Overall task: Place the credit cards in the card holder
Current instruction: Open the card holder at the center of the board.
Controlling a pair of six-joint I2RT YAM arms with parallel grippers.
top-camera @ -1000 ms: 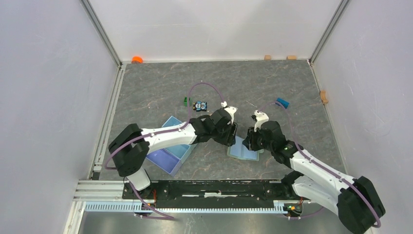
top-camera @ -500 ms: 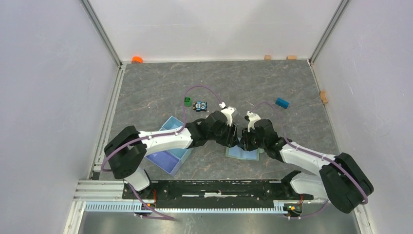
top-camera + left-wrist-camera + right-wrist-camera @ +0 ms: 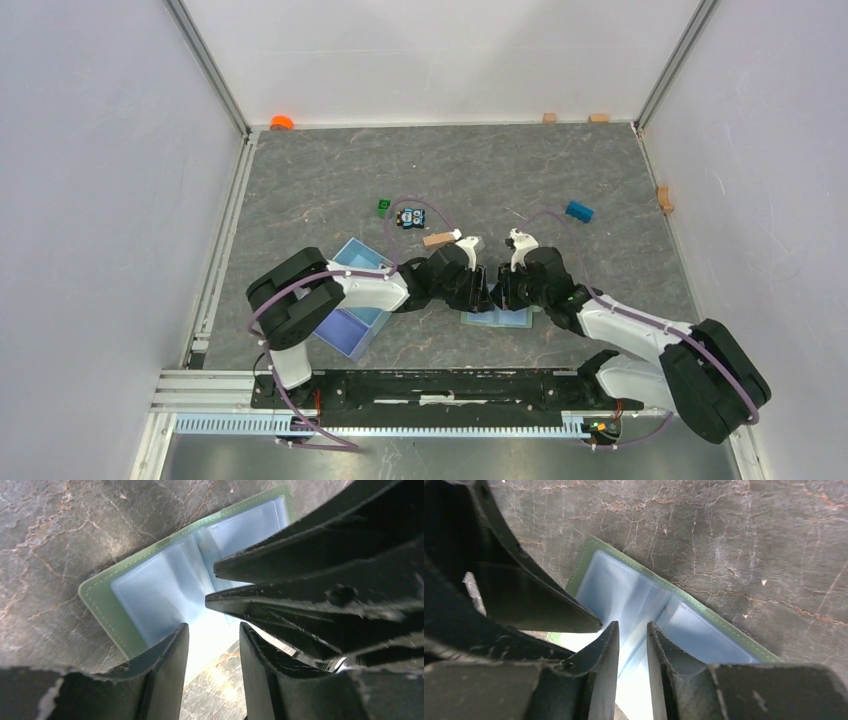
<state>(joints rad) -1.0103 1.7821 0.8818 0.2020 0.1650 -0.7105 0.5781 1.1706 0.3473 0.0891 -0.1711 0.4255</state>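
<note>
– Two grippers are meeting tip to tip. Where is the holder [image 3: 497, 319] lying?
– It is lying open, pale sleeves up, on the table [image 3: 500, 170] near the front edge, right of the tray [image 3: 345, 335].
– How are the jaws standing?
– The left gripper [image 3: 213, 627] is standing parted, stone showing through the gap, grasping nothing. The right gripper [image 3: 632, 625] is nearly closed over a sleeve fold; whether it is pinching, I cannot tell.
– What is crowding them?
– Each is blocking the other's view. A wooden block [image 3: 436, 240] is lying just behind the left wrist, with a toy [image 3: 412, 216], a green cube [image 3: 383, 207] and a blue brick [image 3: 578, 211] farther back.
– What is differing from a second ago?
– The left arm is folded inward, the holder is lying squarer, and the wooden block is now showing.
</note>
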